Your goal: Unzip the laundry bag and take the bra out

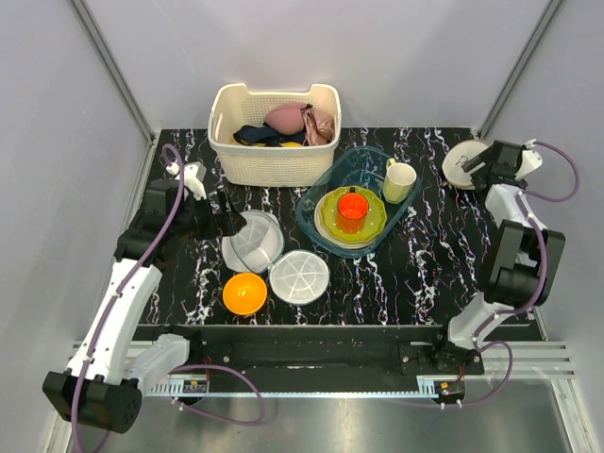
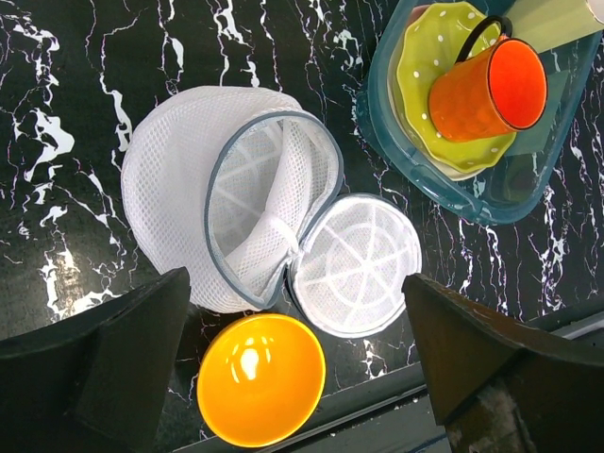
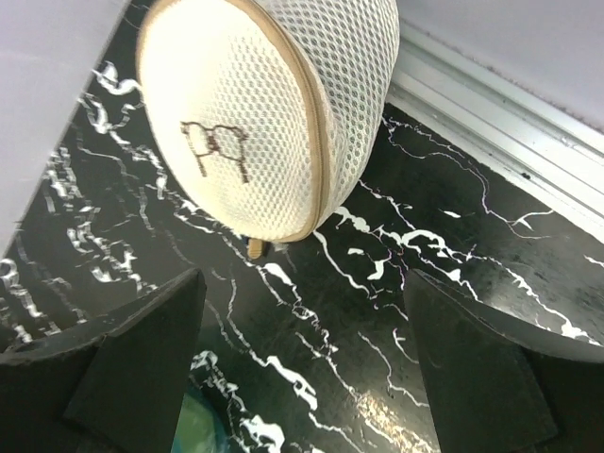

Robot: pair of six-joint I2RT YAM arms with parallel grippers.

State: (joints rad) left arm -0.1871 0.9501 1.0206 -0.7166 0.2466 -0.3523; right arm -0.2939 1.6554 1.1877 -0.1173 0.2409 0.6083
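Note:
The laundry bag (image 3: 264,113) is a round cream mesh case with a dark glasses-like logo. It stands on edge at the table's far right (image 1: 461,162), its tan zip closed all round and the pull (image 3: 255,248) at the bottom. My right gripper (image 3: 302,293) is open and empty just in front of it (image 1: 477,168), not touching. Nothing dark shows through the mesh. Dark navy fabric (image 1: 253,135) lies in the basket; I cannot tell whether it is the bra. My left gripper (image 2: 294,283) is open and empty above the table's left middle (image 1: 225,223).
An open, empty white mesh case with grey trim (image 2: 245,217) and an orange bowl (image 2: 260,379) lie under the left gripper. A white basket (image 1: 274,165) holds a pink padded bra (image 1: 286,117). A blue tray (image 1: 321,226) holds green plates, an orange cup (image 1: 353,209) and a pale mug (image 1: 399,180).

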